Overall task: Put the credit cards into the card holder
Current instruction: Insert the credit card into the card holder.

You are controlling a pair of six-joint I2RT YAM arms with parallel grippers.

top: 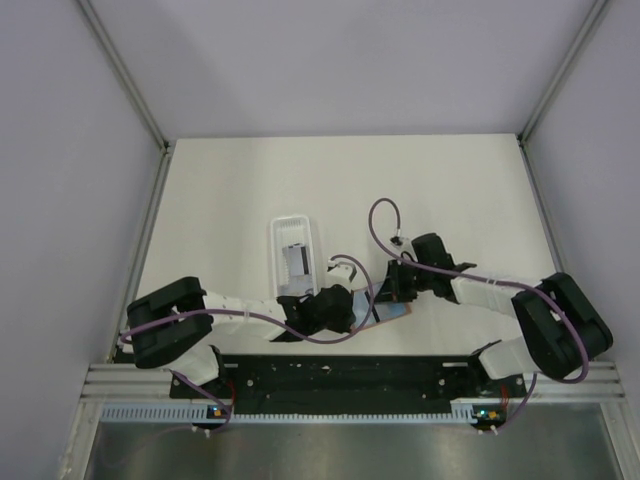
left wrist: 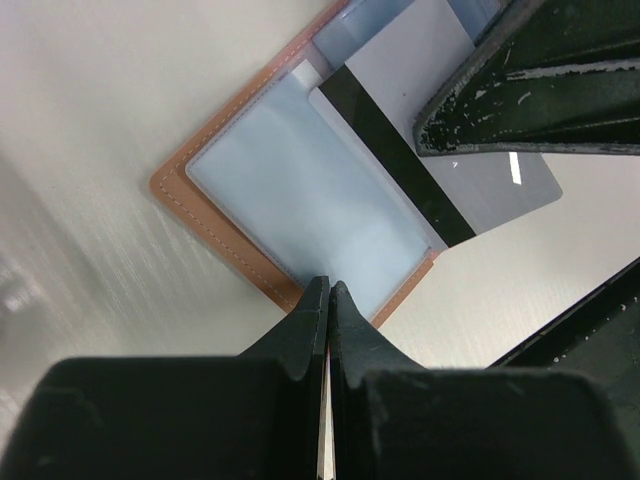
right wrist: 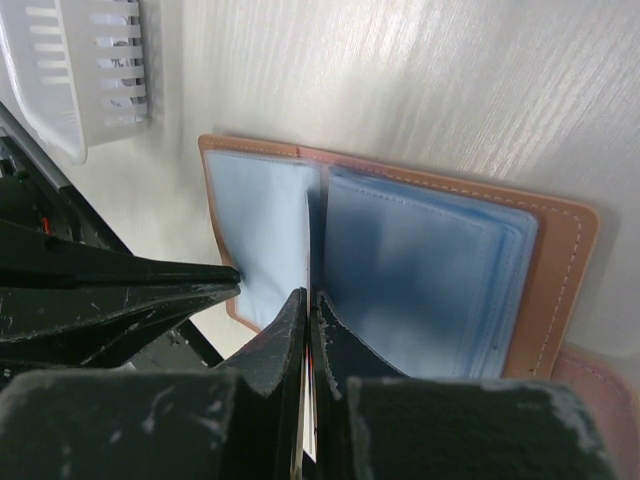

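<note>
The card holder [left wrist: 215, 225] lies open on the table, orange-brown outside and pale blue inside; it also shows in the top view [top: 397, 315] and the right wrist view [right wrist: 560, 280]. My right gripper [right wrist: 308, 296] is shut on a grey credit card [left wrist: 400, 110] with a dark stripe, seen edge-on [right wrist: 307, 230], its far end at the holder's middle fold. My left gripper [left wrist: 329, 284] is shut, its tips on the near corner of the holder's left page; its fingers [right wrist: 150, 285] show beside the holder. In the top view both grippers, left [top: 340, 312] and right [top: 392, 297], meet over the holder.
A long white plastic tray [top: 293, 225] stands just beyond the left gripper, with something grey and dark in it; its slotted corner shows in the right wrist view [right wrist: 90, 70]. The arm bases and a black rail [top: 350, 375] run along the near edge.
</note>
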